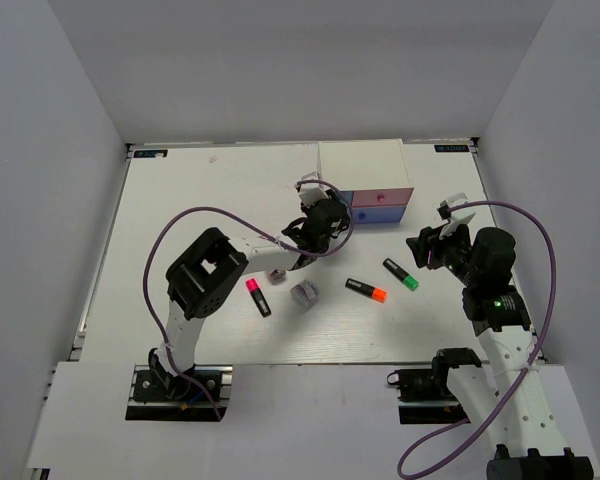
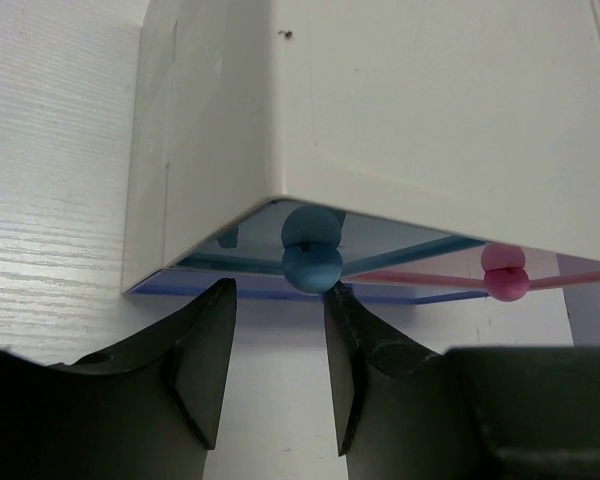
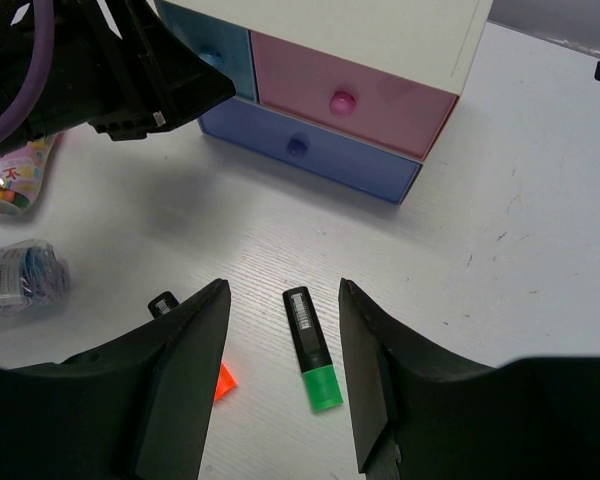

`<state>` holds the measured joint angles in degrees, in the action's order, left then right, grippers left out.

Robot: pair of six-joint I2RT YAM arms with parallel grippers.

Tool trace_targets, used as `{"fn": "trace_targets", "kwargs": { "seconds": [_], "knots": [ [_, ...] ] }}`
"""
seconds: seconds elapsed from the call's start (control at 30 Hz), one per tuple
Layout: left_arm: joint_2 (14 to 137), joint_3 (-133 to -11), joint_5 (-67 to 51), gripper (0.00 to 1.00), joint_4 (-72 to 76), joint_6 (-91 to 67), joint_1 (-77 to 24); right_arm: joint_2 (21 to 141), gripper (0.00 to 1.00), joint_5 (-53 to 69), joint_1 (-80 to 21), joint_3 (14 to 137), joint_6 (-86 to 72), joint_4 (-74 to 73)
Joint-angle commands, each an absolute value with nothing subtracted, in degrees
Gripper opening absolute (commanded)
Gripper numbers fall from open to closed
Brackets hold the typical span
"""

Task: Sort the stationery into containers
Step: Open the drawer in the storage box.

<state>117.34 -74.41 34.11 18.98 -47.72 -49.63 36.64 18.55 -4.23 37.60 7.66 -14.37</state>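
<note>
White organiser (image 1: pixel 365 165) at the counter's (image 1: pixel 180 200) far edge; blue drawer (image 3: pixel 215 55), pink drawer (image 3: pixel 350 95) and lavender drawer (image 3: pixel 310 155) show only fronts, contents hidden; left jaws apart around the blue knob (image 2: pixel 312 265); right jaws apart above the green marker (image 3: pixel 311 348), which lies on the counter, label unreadable.

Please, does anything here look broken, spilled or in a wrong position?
Nothing stands out. The organiser stands upright and its drawers look shut. The pink marker, orange marker, green marker and grey packet lie loose on the table at different angles, unsorted, but none looks damaged.
</note>
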Motion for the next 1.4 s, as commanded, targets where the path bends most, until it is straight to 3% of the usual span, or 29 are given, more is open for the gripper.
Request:
{"fn": "trace_targets", "kwargs": {
  "seconds": [0.0,0.73,1.37],
  "knots": [
    [116.3,-76.6,35.2,0.5,21.3,-47.2,-49.7,35.9,0.54,18.7,-4.5,37.3,7.0,-11.5],
    [113.3,-74.9,38.1,0.5,22.5,-46.6,-50.3,35.9,0.55,18.8,-4.4,37.4,7.0,-11.3],
    [113.3,-75.4,38.7,0.19,22.5,-46.6,-50.3,35.9,0.55,18.8,-4.4,37.2,6.9,-11.2]
  ]
}}
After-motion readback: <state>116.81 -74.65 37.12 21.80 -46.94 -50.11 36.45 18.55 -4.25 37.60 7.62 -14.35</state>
